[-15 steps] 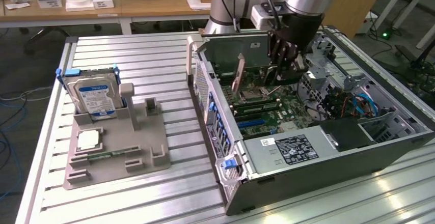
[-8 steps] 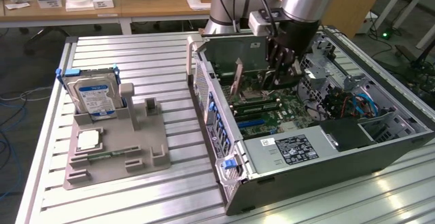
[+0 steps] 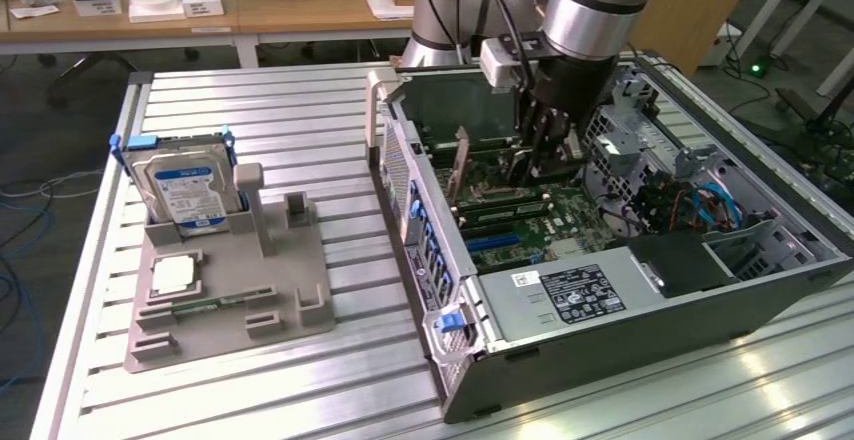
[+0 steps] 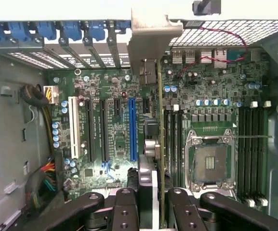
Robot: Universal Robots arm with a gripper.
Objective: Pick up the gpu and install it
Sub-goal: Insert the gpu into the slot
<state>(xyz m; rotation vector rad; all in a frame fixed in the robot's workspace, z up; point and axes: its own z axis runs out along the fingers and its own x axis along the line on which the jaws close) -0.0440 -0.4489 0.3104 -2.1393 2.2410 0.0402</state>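
Arm: upright, wrist pointing straight down into the open computer case. Gripper: fingers narrowed, clamped on the gpu. Position of gpu: on edge, upright over the motherboard, just beside the blue slot, with its metal bracket toward the case's vented wall.

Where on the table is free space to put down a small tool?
Bare table slats lie between the hard drive and the wooden desk, and at the near edge past the grey fixture. The strip beside the computer case is narrow.
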